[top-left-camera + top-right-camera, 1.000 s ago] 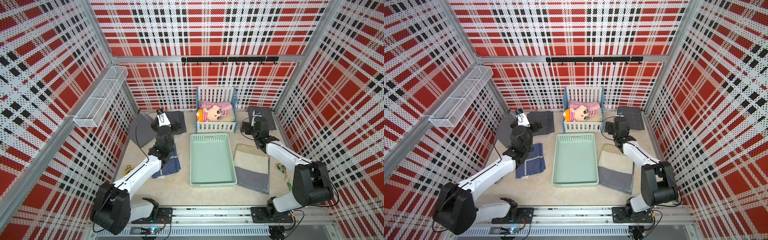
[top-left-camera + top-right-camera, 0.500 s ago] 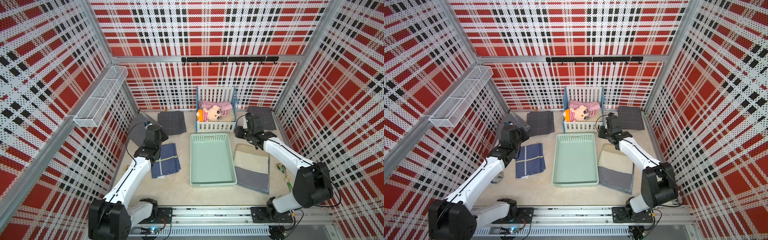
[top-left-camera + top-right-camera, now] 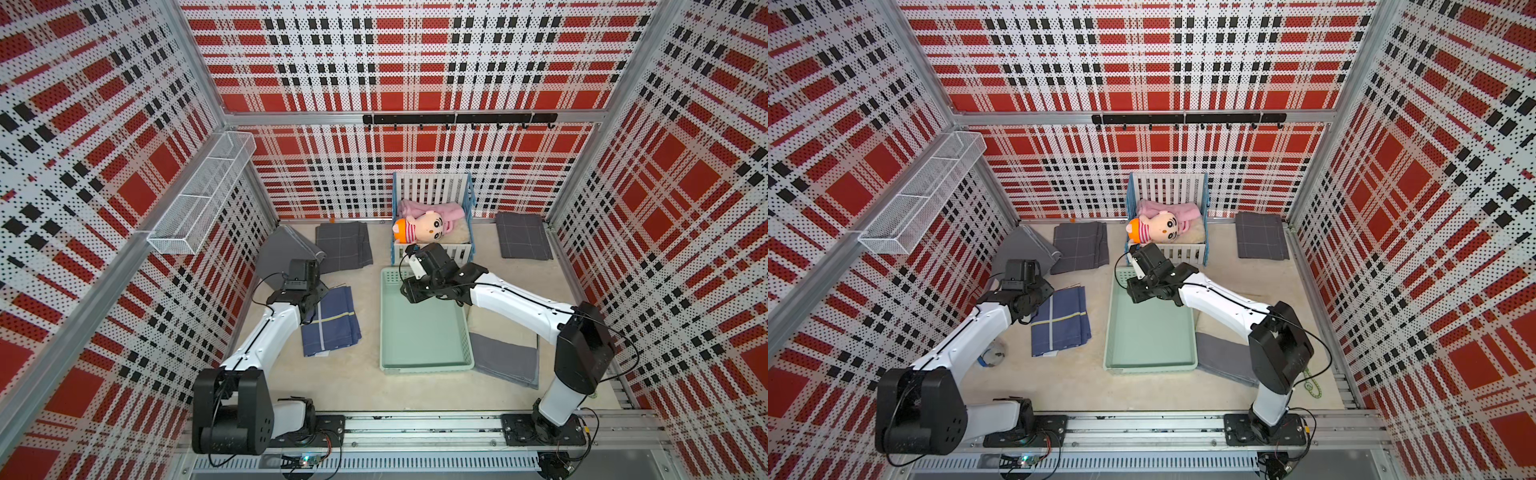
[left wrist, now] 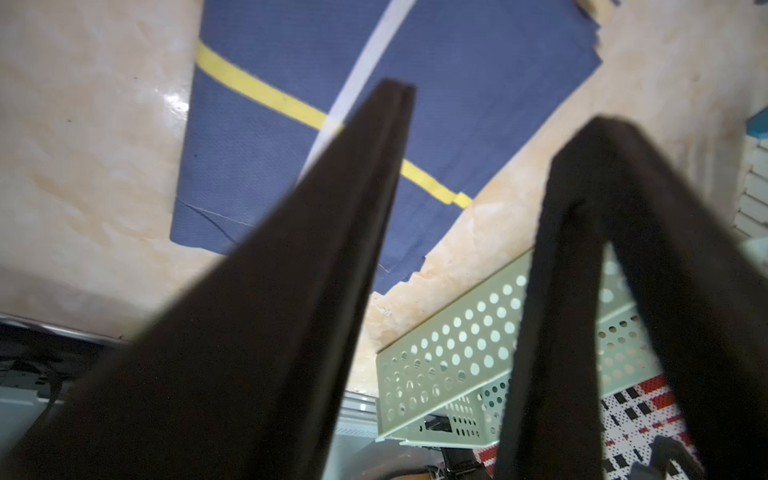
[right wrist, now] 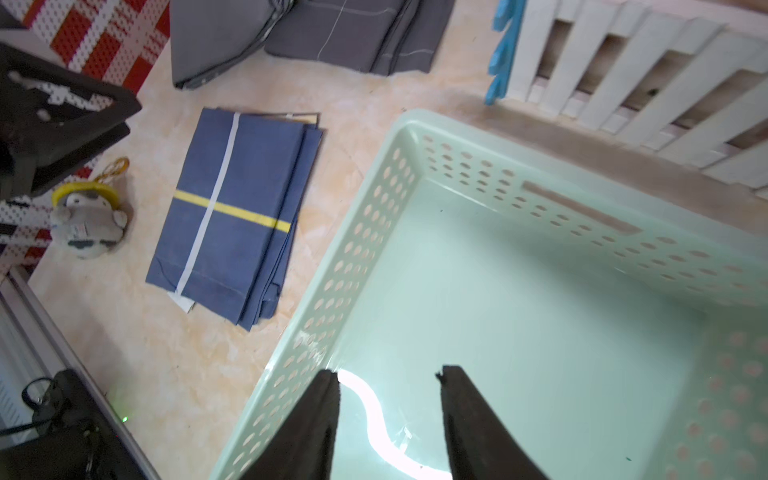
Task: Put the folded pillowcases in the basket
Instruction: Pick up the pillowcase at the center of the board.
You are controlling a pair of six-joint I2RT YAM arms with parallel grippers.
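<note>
Approaching the pick: pillowcase not yet grasped, basket empty.
Left gripper [image 4: 498,106] hovers over the blue folded pillowcase [image 3: 332,324], jaws apart, holding nothing. The cloth lies flat just left of the basket [image 3: 424,368]. Right gripper [image 5: 390,372] hangs over the basket's far end, jaws apart, empty. Next, likely: lower and pinch an edge through all layers.

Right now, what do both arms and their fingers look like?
Both alike: left arm and right arm have white tubular links between blocky black joint housings, with thin black cables looping outside along them. Wrist sections are black. The fingers are long, flat, plain matte black wedges tapering to narrow tips.
</note>
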